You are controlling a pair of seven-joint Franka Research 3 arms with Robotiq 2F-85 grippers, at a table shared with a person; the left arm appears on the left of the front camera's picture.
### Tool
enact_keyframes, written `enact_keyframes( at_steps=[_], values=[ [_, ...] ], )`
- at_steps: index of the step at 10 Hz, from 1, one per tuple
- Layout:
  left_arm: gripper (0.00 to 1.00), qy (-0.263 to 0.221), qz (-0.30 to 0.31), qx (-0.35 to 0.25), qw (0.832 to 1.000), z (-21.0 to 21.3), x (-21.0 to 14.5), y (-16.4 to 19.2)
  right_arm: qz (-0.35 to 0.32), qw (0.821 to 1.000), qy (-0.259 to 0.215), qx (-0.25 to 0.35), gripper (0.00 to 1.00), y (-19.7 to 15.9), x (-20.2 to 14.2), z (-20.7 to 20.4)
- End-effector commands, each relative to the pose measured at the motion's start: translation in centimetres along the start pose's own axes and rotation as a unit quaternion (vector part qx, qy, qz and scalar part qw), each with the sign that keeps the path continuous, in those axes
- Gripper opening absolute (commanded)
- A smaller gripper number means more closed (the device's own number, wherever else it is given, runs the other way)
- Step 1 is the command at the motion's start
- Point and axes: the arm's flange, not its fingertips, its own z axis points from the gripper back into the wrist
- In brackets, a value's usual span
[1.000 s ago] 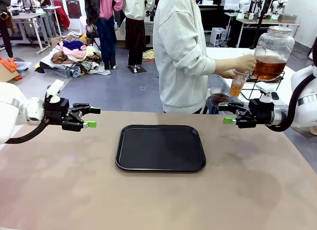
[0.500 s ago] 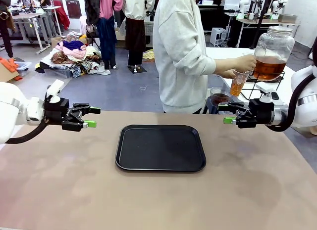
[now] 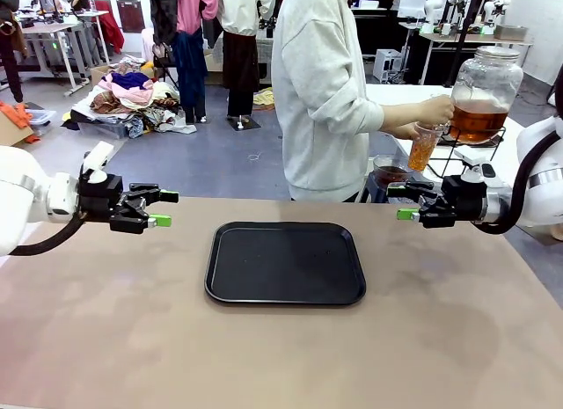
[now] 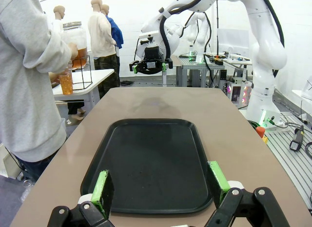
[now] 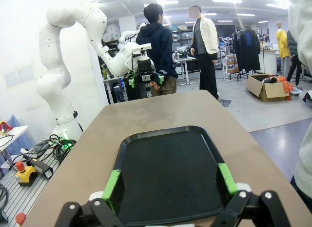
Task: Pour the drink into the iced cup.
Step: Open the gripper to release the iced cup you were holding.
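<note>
Person is filling a cup (image 3: 424,147) with the drink (image 3: 476,120) at the side table's glass dispenser (image 3: 483,91).
Left gripper (image 3: 162,208) and right gripper (image 3: 403,200) are both hanging wide open, flanking the black tray (image 3: 285,263).

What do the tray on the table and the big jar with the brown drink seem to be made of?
The tray looks like matte black plastic: dull, moulded raised rim, soft reflections. The jar looks like clear glass, perhaps hard plastic: the amber drink shows through its shiny wall.
</note>
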Motion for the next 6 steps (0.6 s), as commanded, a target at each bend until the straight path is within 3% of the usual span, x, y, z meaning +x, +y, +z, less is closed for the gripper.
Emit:
enact_keyframes(
  at_steps=[1,6],
  values=[
    [1.0,-0.004,-0.001,0.001,1.0,-0.08,0.24,0.05,0.002,1.0,0.0,0.0,1.0,-0.03,0.18,0.02],
    [1.0,-0.004,-0.001,0.001,1.0,-0.08,0.24,0.05,0.002,1.0,0.0,0.0,1.0,-0.03,0.18,0.02]
  ],
)
